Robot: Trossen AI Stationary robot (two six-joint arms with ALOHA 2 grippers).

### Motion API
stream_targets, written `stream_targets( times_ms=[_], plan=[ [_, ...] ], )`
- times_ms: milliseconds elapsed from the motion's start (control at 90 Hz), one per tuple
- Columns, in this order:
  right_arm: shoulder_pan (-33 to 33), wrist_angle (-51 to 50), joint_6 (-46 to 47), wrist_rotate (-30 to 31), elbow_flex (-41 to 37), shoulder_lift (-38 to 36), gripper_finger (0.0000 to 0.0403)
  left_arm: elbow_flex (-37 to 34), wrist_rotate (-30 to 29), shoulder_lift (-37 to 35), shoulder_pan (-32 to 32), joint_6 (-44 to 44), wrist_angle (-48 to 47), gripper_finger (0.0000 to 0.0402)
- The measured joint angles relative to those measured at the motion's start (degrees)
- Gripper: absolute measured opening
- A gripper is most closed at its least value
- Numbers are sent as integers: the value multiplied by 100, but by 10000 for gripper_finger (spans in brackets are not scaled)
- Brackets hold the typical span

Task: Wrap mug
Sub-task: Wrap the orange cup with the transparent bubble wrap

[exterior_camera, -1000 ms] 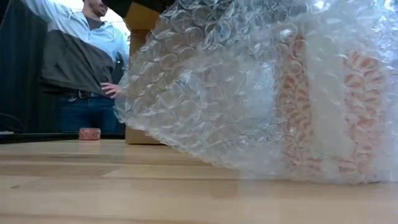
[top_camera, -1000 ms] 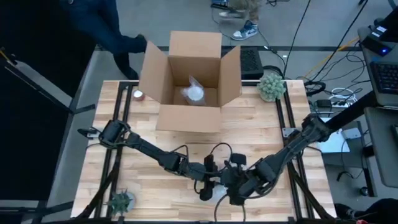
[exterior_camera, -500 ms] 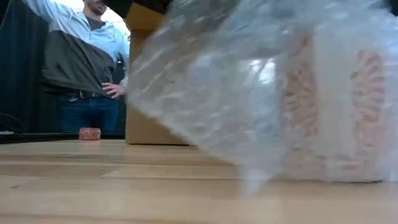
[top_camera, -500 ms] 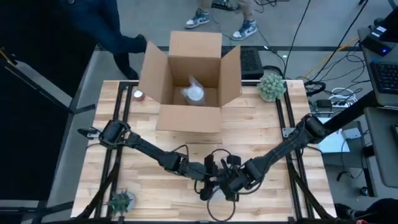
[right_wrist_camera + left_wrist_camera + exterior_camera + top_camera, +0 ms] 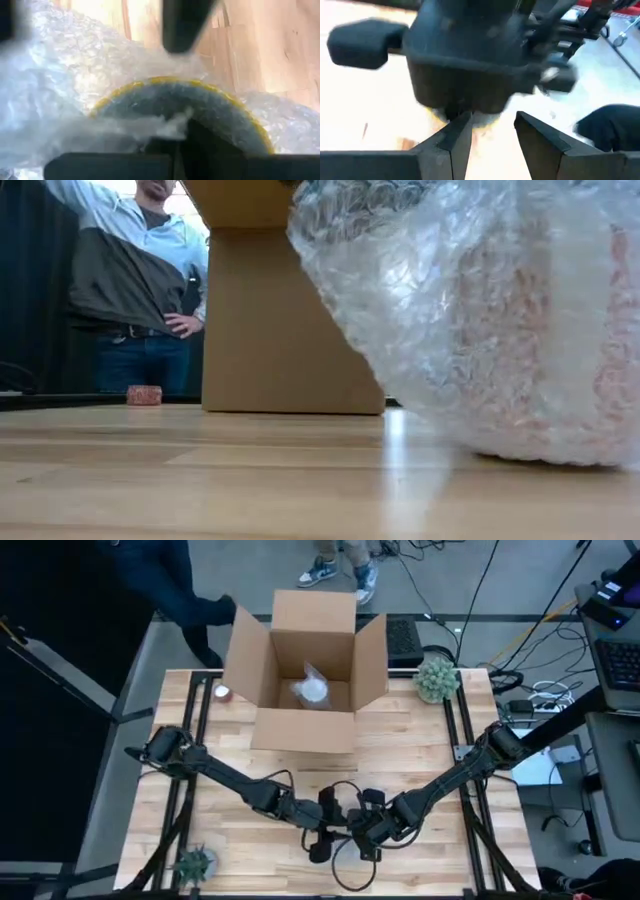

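Observation:
The mug, red-orange patterned with a yellow rim, stands near the table's near edge inside a sheet of bubble wrap. My right gripper hangs right over the mug's mouth, shut on the bubble wrap. My left gripper sits just to the left of it; in its wrist view the two fingers stand a little apart, facing the right gripper's body. Whether the left gripper touches the wrap, I cannot tell. My right gripper has a strip of the bubble wrap's edge between its fingers, right above the mug's dark opening. It comes from above, slanting in from the table's right. The wrap lies draped over the rim and the mug's side; the mug stands on the table.
An open cardboard box stands at the far middle with a wrapped item inside. A small red object lies left of the box. Potted plants stand at the far right and near left. A person stands beyond the table.
The bubble wrap's loose left part has been drawn toward the table's right and gathered over the mug, uncovering the box in the low view. My right gripper has gone toward the left over the mug. My left gripper has shifted slightly toward the table's left.

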Motion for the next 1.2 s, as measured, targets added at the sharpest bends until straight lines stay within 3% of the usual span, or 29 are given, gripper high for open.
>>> stream_targets(
  times_ms=[578, 822, 1200],
  plan=[
    [0, 242, -67, -201, -11, -46, 0, 16, -382, 837, 68, 31, 870, 143],
    [-2, 135, -87, -608, -15, -514, 0, 26, -395, 869, 64, 5, 902, 143],
    [2, -125, -141, -619, -4, -1193, 0, 20, -380, 871, 68, 24, 907, 143]
  ],
)
